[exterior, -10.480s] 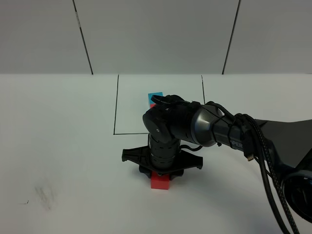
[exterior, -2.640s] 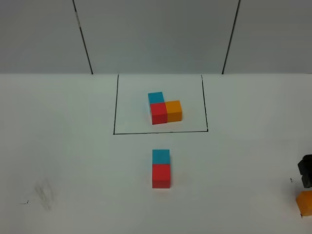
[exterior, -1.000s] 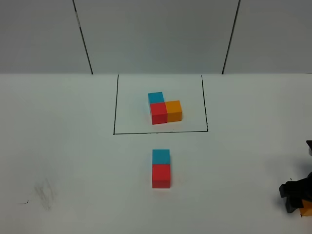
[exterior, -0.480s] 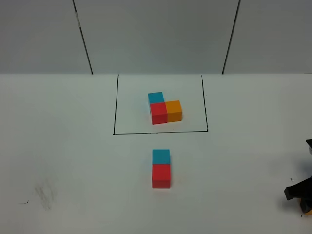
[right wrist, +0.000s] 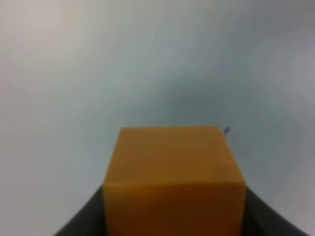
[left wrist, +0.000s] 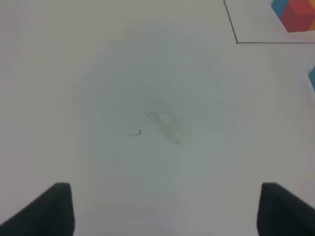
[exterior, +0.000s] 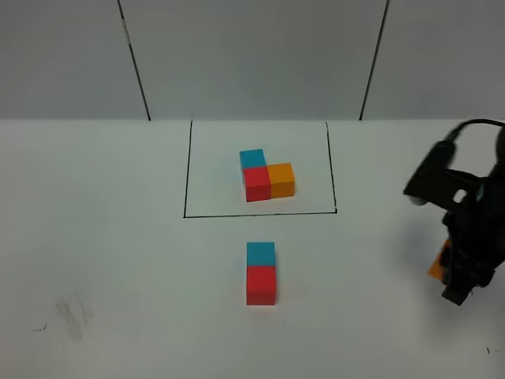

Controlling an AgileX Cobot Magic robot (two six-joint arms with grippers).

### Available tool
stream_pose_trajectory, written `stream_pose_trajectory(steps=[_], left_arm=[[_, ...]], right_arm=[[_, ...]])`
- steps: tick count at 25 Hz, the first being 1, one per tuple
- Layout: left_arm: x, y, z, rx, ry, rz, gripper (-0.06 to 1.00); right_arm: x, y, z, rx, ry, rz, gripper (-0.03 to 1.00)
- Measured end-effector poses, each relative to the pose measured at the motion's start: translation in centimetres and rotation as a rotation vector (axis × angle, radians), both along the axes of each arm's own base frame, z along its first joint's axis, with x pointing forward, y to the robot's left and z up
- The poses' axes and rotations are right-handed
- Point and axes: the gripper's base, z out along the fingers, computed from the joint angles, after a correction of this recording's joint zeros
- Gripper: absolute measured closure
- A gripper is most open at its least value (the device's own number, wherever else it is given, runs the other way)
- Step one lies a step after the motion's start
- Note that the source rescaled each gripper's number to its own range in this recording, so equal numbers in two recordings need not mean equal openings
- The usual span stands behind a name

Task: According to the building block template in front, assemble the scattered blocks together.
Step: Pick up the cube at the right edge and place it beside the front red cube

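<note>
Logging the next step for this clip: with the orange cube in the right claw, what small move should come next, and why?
Probably carry the orange cube, shut in the right claw, toward the free red cube. The template has orange beside red, on its right in the high view, and that spot by the free blue cube and red pair is bare.

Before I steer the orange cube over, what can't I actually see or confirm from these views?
- Orange cube: high view shows only a sliver; the right gripper and arm cover the rest.
- Right fingertips: cut off by the right wrist view's edge; the cube fills the space between them, and the picture is blurred.
- Template and blue cube: clipped by the left wrist view's edge.
- Left gripper: only two dark fingers show; absent from the high view.
</note>
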Motion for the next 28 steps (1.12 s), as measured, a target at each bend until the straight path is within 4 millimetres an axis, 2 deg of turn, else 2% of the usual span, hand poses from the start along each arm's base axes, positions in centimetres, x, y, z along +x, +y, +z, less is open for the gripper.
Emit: stream_pose_trajectory(steps=[4,9,14,17,23,28], left_arm=[[0.0,0.0,0.0,0.0,0.0,0.0,0.15],[0.0,0.0,0.0,0.0,0.0,0.0,0.15],[0.0,0.0,0.0,0.0,0.0,0.0,0.15],[0.0,0.0,0.0,0.0,0.0,0.0,0.15],[0.0,0.0,0.0,0.0,0.0,0.0,0.15],[0.0,0.0,0.0,0.0,0.0,0.0,0.15]], right_arm=[[1.0,4.0,0.2,-0.001,-0.021,0.266,0.77],[2.9,8.2,0.1,0.038,-0.041,0.357,0.77],[4.5,11.2,-1.4,-0.004,0.059,0.447,0.77],[4.8,12.3,-2.1,-0.004,0.073,0.463,0.77],[4.7,13.0,-2.0,0.018,0.056,0.471,0.77],[4.8,13.5,-2.9,0.059,0.079,0.438,0.77]])
